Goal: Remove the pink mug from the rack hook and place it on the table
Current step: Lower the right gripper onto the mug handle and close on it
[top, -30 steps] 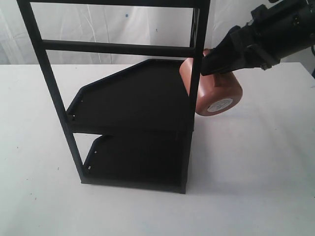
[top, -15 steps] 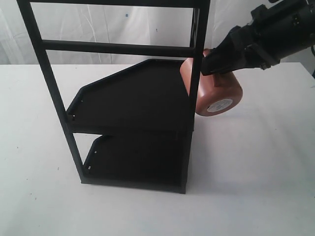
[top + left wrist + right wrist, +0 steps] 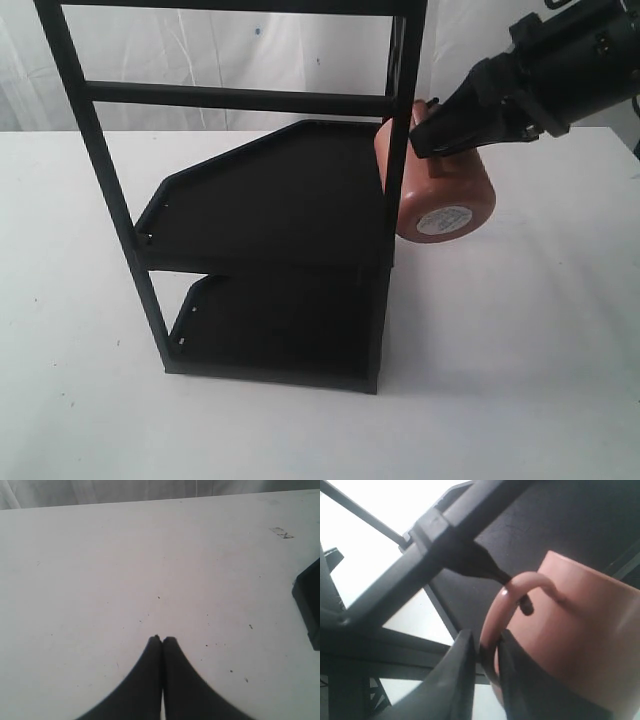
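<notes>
Dusty-pink cylindrical mug (image 3: 440,185) hangs on thin black rack hook (image 3: 512,584), so our right gripper (image 3: 485,641) pinches its handle to unhook; left gripper (image 3: 162,640) jaws pressed together.

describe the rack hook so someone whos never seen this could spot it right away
Find the tall black rack on the white table and follow its right upright post up to the crossbar. The rack hook is the short peg sticking out there, through the loop handle of the pink mug. Unlike the thick bars around it, it is thin with an upturned tip.
</notes>
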